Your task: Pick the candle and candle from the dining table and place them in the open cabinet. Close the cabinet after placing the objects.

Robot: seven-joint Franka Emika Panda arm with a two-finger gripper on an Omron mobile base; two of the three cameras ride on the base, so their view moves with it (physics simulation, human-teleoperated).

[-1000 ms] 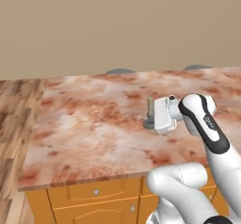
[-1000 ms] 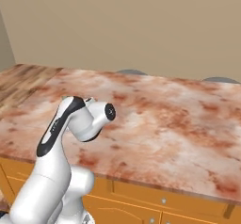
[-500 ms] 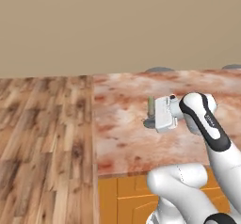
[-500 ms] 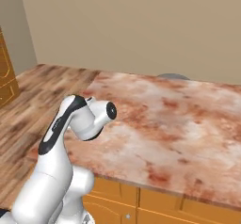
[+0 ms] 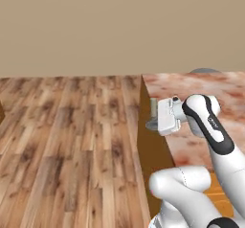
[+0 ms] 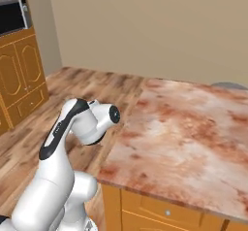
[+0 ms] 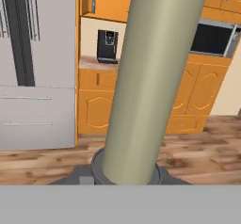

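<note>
I'm mid-carry: my pincer (image 5: 154, 117) is clamped on the olive candle (image 7: 150, 82), its dark round base (image 5: 154, 125) hanging just off the worktop (image 6: 193, 128) edge, above the wood floor (image 5: 67, 141). Next I need to drive to the open cabinet and set it on the shelf.

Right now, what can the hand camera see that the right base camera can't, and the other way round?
Hand view: the olive candle very close up on its dark grey base, with a grey fridge and a black coffee machine behind it.
Right base view: the marbled dining table, its orange drawers and the robot's white arm.
Both: the wooden floor, orange cabinets and a dark microwave.
</note>
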